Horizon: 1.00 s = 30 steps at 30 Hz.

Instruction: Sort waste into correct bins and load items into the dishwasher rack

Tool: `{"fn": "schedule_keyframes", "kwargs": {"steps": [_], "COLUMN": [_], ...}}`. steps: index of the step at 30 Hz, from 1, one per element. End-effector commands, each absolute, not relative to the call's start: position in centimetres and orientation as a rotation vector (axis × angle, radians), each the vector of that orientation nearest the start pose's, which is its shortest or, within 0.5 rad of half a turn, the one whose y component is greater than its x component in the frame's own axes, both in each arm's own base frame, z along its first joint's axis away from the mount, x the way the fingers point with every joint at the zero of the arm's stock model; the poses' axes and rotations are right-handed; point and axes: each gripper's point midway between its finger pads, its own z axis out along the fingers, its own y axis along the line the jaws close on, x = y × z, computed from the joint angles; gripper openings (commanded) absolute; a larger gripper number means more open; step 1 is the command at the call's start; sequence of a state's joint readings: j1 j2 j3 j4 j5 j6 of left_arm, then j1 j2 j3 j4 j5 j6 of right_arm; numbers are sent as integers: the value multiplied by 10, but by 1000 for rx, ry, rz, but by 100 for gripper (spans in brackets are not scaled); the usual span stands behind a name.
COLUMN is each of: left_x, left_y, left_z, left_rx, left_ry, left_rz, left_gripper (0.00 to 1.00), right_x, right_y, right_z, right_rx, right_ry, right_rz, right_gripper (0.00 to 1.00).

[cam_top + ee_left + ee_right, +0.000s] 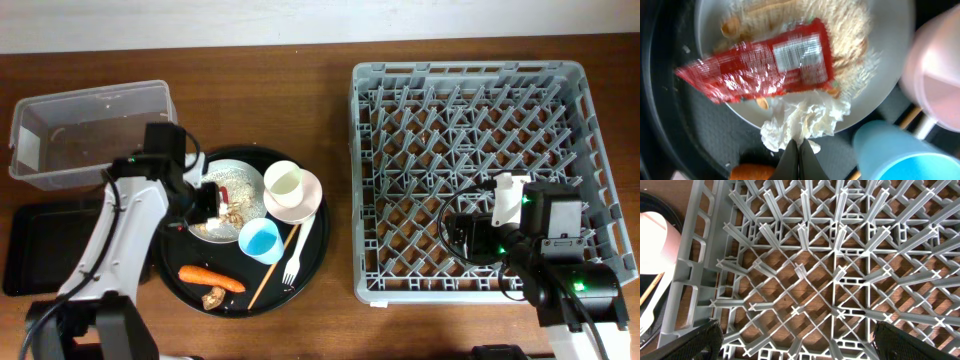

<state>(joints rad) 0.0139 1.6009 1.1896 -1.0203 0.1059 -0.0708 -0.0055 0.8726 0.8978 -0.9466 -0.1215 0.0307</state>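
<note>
My left gripper [208, 200] [800, 150] is shut on the crumpled white paper [805, 117] at the near edge of the white plate [240, 175] [710, 20]. The red snack wrapper [760, 67] lies across the plate on the rice and brown scraps [850, 25]. The orange carrot [210, 277] [752, 172] lies just below. The cream cup [284, 183] stands in the pink bowl [308, 205] [935, 75], with the blue cup [260, 240] [895, 155], white fork [292, 265] and chopstick [272, 270] nearby. My right gripper [465, 237] [797, 340] is open and empty over the grey dishwasher rack [470, 75] [815, 270].
The dishes sit on a large round black tray [318, 250]. The clear tub [90, 95] stands at the back left, and the shallow black tray [30, 245] lies in front of it. A brown food scrap [213, 297] lies near the carrot.
</note>
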Motion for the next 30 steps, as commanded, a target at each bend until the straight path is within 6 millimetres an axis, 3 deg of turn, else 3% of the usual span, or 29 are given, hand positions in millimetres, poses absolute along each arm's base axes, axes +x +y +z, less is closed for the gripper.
{"fn": "schedule_keyframes", "kwargs": {"steps": [1, 4, 7, 11, 14, 20, 21, 23, 24, 30], "left_x": [332, 367, 398, 422, 429, 445, 449, 455, 456, 460], "left_y": [-16, 3, 28, 61, 84, 122, 125, 128, 128, 129], "left_z": [136, 171, 189, 209, 206, 174, 168, 157, 154, 155], "left_rx": [-88, -88, -141, -230, -291, -386, -393, -396, -396, -395], "left_ry": [2879, 2707, 2557, 2413, 2385, 2397, 2401, 2407, 2410, 2394], "left_rz": [-176, -35, 112, 231, 254, 289, 292, 290, 290, 290], "left_gripper": [0, 0, 1, 0, 1, 1, 9, 51, 59, 66], "right_x": [244, 244, 244, 244, 244, 244, 244, 244, 244, 244], "right_y": [20, 20, 20, 20, 21, 21, 21, 21, 21, 21], "right_z": [196, 196, 195, 195, 195, 195, 195, 195, 195, 195], "right_rx": [-1, -1, -1, 0, 0, 0, 0, 0, 0, 0], "right_ry": [2468, 2468, 2469, 2469, 2469, 2470, 2470, 2470, 2470, 2470], "right_rz": [165, 165, 165, 165, 166, 166, 166, 166, 166, 166], "right_gripper": [99, 99, 99, 99, 99, 99, 99, 99, 99, 99]}}
